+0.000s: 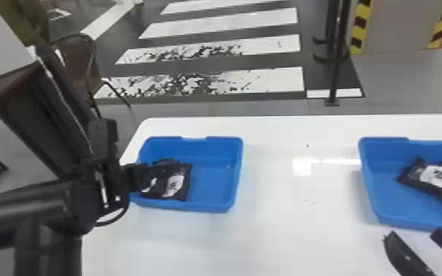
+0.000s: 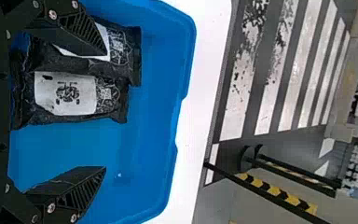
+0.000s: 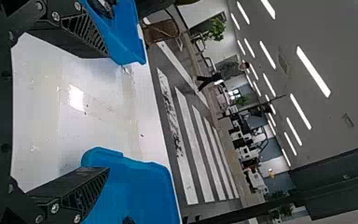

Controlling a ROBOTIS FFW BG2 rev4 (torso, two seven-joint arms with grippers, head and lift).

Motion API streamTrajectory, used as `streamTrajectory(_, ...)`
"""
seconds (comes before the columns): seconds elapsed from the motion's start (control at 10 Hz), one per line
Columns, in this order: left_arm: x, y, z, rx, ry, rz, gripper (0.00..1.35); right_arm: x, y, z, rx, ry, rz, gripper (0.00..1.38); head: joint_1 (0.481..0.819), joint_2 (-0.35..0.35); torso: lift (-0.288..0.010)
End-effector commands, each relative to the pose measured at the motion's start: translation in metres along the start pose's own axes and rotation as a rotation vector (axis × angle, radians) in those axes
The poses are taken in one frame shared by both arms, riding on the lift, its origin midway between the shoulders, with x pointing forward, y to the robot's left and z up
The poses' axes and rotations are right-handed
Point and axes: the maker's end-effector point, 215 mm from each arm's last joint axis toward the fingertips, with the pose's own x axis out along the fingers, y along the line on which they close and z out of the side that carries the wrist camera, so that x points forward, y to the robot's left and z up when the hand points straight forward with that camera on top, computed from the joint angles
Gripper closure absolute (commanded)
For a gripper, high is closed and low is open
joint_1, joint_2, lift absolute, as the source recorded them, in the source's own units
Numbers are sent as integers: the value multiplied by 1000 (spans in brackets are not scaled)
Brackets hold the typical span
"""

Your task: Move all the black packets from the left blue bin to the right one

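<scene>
My left gripper (image 1: 145, 176) is at the left side of the left blue bin (image 1: 214, 205), over the black packets (image 1: 175, 183). In the left wrist view my left gripper (image 2: 105, 112) stands open; one finger is over a packet (image 2: 133, 56) with a white label, the other over bare bin floor. A second labelled packet (image 2: 65, 95) lies beside it, between the fingers' lines. The right blue bin (image 1: 389, 216) holds black packets (image 1: 440, 178). My right gripper (image 1: 415, 235) is open in front of that bin; in the right wrist view my right gripper (image 3: 108, 112) has nothing between its fingers.
A white table (image 1: 286, 235) carries both bins, with a wide stretch between them. Behind it are a striped floor (image 1: 227, 22) and a black post (image 1: 336, 66). A chair (image 1: 73, 62) and a dark red-brown object stand at the left, beyond my left arm.
</scene>
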Motion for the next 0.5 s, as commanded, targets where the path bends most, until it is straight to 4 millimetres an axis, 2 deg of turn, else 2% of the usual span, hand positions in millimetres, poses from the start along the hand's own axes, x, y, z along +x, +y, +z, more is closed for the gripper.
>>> streamTrajectory(0.0, 11, -7, -4, 1, 80, 5, 173, 2, 0, -4, 16, 7, 6, 173, 695, 246, -140)
streamTrajectory(0.4, 21, 2, -25, 6, 216, 78, 179, 4, 1, -16, 71, 19, 19, 173, 695, 241, -140)
